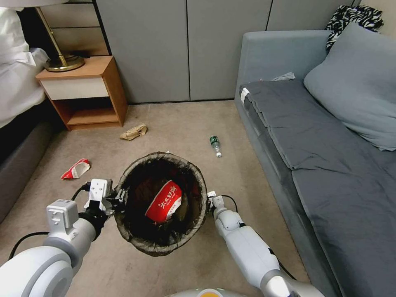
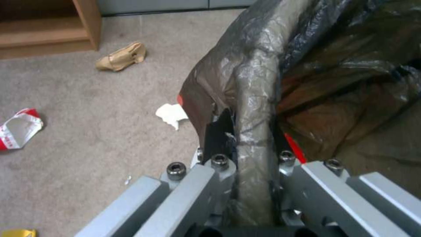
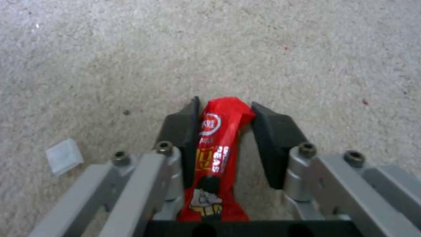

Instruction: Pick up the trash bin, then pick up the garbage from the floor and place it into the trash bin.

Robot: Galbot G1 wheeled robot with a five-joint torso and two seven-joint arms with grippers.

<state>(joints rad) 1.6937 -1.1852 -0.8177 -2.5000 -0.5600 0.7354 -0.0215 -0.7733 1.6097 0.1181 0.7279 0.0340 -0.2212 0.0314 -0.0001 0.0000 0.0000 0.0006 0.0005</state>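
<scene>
The trash bin (image 1: 136, 237), round with a dark liner folded over its rim, hangs above the carpet in the middle of the head view. My left gripper (image 1: 119, 197) is shut on the left side of its rim (image 2: 256, 98). A red-and-white wrapper (image 1: 165, 202) lies inside the bin. My right gripper (image 1: 211, 196) is beside the bin's right rim, closing on a red snack packet (image 3: 221, 131) over bare carpet. Garbage on the floor: a tan paper bag (image 1: 133, 132), a green bottle (image 1: 215, 145), a red-and-white wrapper (image 1: 76, 169), a white tissue wad (image 2: 172, 115) and a yellow packet (image 2: 17, 233).
A grey sofa (image 1: 313, 136) runs along the right side. A wooden nightstand (image 1: 86, 88) with a brass lamp stands at the back left, next to a bed (image 1: 16, 82). Grey cabinet doors close off the back. A small white scrap (image 3: 64, 159) lies on the carpet.
</scene>
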